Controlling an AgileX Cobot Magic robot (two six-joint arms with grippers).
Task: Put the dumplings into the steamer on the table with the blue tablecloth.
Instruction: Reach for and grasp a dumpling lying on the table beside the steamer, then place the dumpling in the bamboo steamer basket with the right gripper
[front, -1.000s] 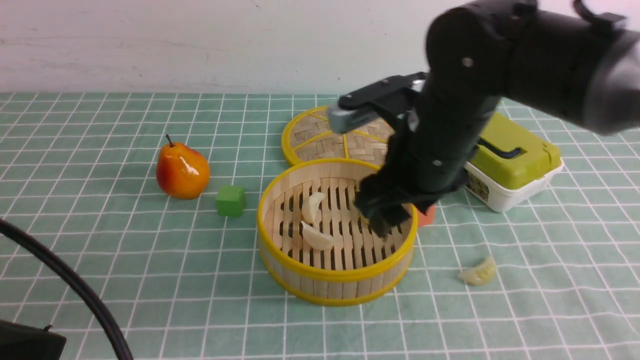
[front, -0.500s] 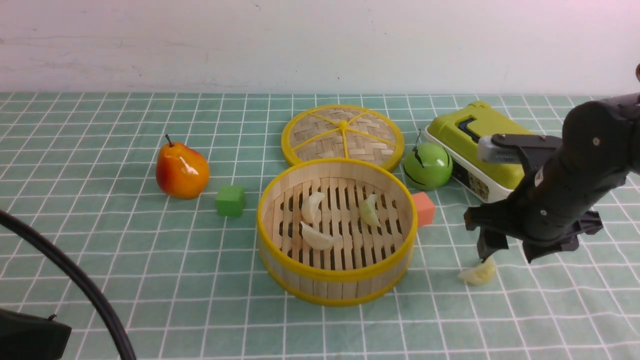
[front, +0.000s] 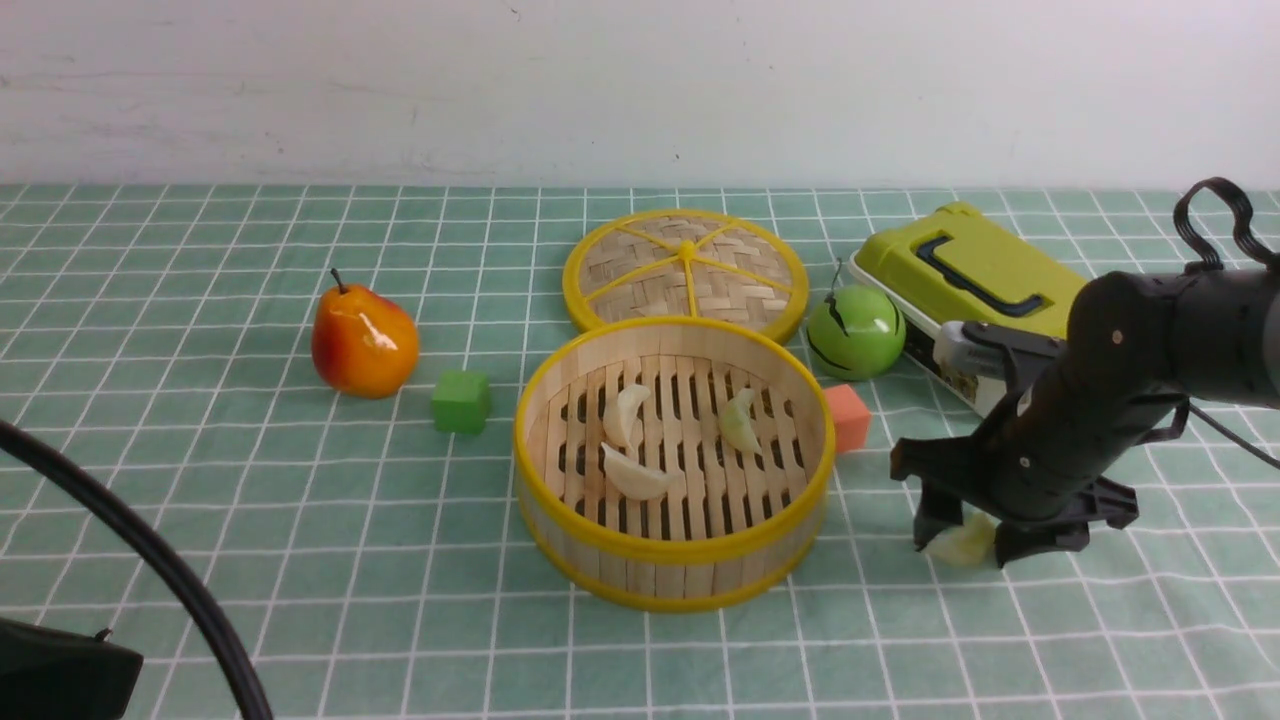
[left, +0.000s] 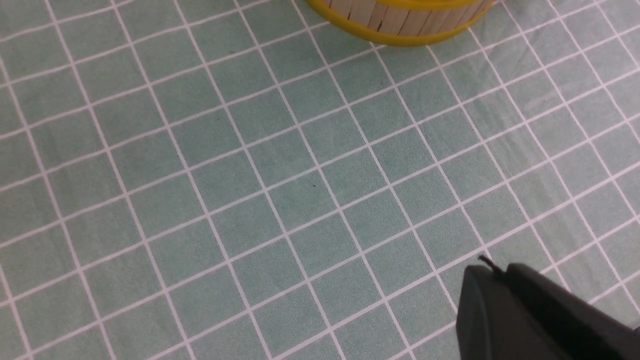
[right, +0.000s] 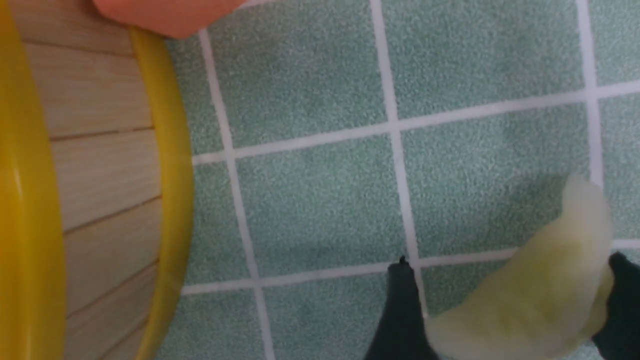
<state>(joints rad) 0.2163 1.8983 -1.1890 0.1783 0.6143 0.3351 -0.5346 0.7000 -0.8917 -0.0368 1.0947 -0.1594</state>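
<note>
One pale crescent toy dumpling (front: 958, 547) lies on the teal grid-cloth desk (front: 300, 560) right of the round yellow-rimmed bamboo steamer (front: 672, 575), between your right hand's (front: 965, 548) spread fingers; three others sit inside.

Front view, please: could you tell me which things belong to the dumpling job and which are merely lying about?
Job: steamer; three dumplings inside it; fourth dumpling on the tablecloth, straddled by the right gripper.
Lying about: pear; green cube; woven lid; green fruit; orange block; green-lidded box.
</note>
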